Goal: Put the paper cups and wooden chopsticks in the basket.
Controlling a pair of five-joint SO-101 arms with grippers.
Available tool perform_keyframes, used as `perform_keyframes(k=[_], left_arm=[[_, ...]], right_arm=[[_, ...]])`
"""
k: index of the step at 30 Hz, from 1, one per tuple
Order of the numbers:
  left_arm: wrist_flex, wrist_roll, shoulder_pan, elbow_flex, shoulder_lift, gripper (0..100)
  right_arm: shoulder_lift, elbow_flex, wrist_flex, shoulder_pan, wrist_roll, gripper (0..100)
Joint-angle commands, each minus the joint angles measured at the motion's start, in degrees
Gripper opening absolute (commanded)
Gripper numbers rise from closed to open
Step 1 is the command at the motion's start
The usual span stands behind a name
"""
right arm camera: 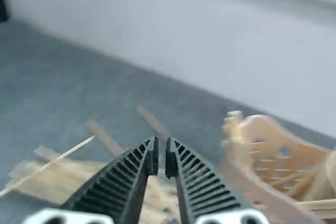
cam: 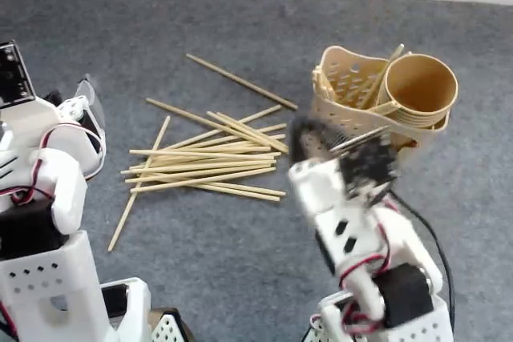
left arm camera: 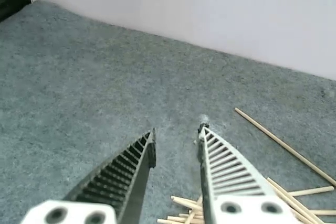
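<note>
Right gripper [right arm camera: 161, 145] seemingly clenched empty near chopsticks [cam: 208, 153]; left gripper [left arm camera: 177, 131] released.

Nested paper cups [cam: 421, 90] sit in the basket [cam: 349, 78]; wooden chopsticks [cam: 208, 162] lie strewn beside (some apparently inside).

Gaping gripper [left arm camera: 177, 130] beside chopsticks [left arm camera: 283, 145]
</note>
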Motion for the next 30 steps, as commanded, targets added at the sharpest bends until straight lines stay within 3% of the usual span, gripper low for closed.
perform_keyframes(k=[1, 6, 12, 17, 20, 25, 30], left_arm=[[-1.23, -0.44, 1.01, -0.31, -1.01, 14], [-1.23, -0.35, 1.01, -0.31, -1.01, 14], [-0.7, -0.88, 6.46, -0.66, -1.01, 14], [-0.79, -11.69, 13.67, -0.31, -0.48, 14], [-0.7, -14.95, 16.4, -0.31, -0.48, 14], [1.85, -18.02, 16.75, -2.42, 2.68, 8], [9.32, -20.31, 16.84, -10.33, 13.67, 10]], right_arm=[[-0.92, -5.32, 9.19, -8.66, 1.05, 3.3], [-1.1, 3.91, 11.12, -11.82, 1.14, 3.3], [-1.01, 20.26, 0.84, -11.91, 0.7, 3.3], [-1.01, 33.89, -11.82, -11.91, 1.93, 3.3], [-1.01, 39.16, -14.81, -14.64, 6.95, 3.3], [-0.75, 42.68, -13.76, -18.42, 9.23, 1.6], [-0.92, 42.51, -3.38, -18.33, 11.43, 0.5]])
